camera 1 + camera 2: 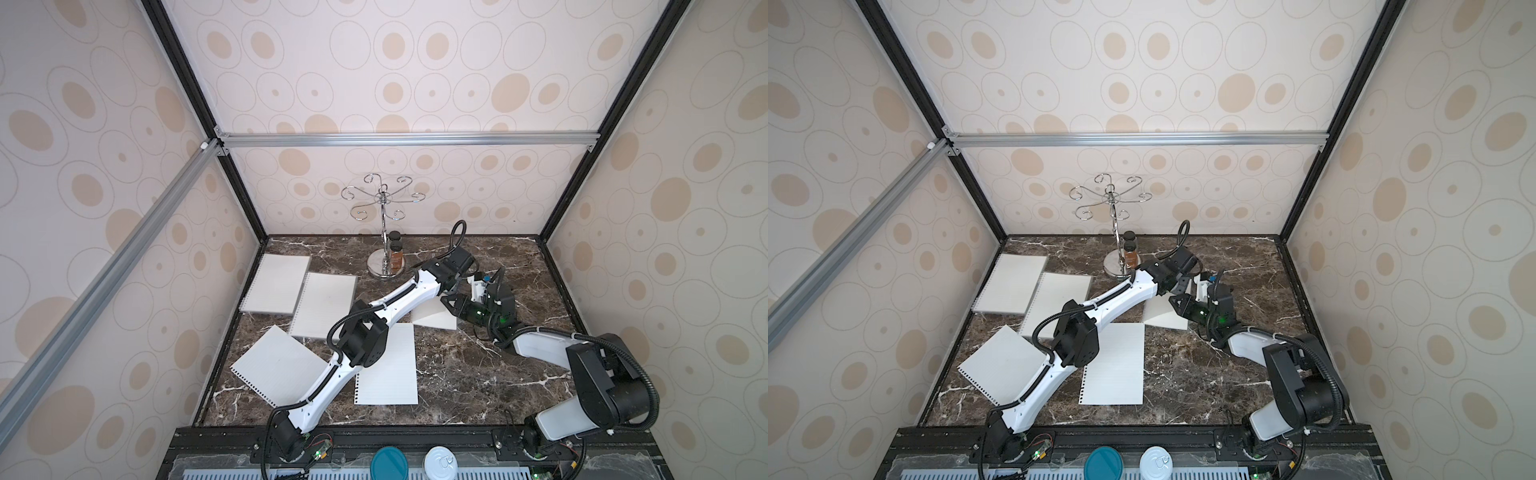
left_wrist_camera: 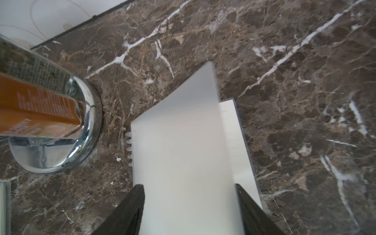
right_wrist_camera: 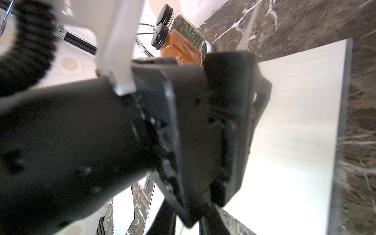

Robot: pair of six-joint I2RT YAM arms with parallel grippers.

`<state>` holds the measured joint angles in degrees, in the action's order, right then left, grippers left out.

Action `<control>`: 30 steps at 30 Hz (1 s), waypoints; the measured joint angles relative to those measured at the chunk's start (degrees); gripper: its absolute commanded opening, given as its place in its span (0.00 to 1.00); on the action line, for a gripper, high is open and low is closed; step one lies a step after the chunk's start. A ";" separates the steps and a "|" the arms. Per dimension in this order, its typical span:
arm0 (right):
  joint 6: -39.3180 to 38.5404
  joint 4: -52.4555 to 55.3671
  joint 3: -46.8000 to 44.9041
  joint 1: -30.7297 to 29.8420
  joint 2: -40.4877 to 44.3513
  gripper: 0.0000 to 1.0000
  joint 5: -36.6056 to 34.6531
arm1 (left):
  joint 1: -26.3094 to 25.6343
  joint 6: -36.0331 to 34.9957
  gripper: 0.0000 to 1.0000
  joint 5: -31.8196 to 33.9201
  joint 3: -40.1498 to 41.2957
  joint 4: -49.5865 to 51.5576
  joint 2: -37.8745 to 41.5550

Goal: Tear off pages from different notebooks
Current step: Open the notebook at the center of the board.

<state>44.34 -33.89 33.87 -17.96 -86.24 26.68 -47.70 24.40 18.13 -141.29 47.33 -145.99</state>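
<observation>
Soft even light, top views sharp but edge-warped, wrist views blurred close-up.

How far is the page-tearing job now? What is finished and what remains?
Done: two torn pages lie loose, in the middle and at the front left. In hand: a sheet stands raised off the small notebook, between the fingers of the left pincer; whether it is gripped or already free is unclear. Left: likely the two notebooks on the left, though they may have given those pages.

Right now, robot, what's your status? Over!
Left gripper open, straddling a lifted page. Right gripper low by the small notebook, jaws hidden. Chrome stand close beside, not touching.
</observation>
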 measured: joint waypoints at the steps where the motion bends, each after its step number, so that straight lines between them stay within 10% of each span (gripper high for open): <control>1: 0.17 0.00 -0.02 -0.07 0.00 0.28 -0.02 | 0.04 0.11 0.46 0.07 0.11 0.00 0.00; 14: -1.07 1.40 -0.94 -0.35 3.04 0.51 -1.90 | 0.63 -0.28 0.01 -0.90 0.11 0.07 0.50; 23: -2.49 8.59 -3.78 -0.31 18.03 0.62 -4.94 | 5.44 1.97 0.00 -8.96 1.46 1.73 7.85; 30: -5.99 14.91 -4.22 0.02 22.05 0.62 -9.18 | 7.78 7.37 0.00 -17.57 17.20 -3.21 21.42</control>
<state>38.35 -18.98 29.65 -17.93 -64.18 17.50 -39.92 31.77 0.56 -124.09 44.12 -124.57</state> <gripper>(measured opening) 0.618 0.047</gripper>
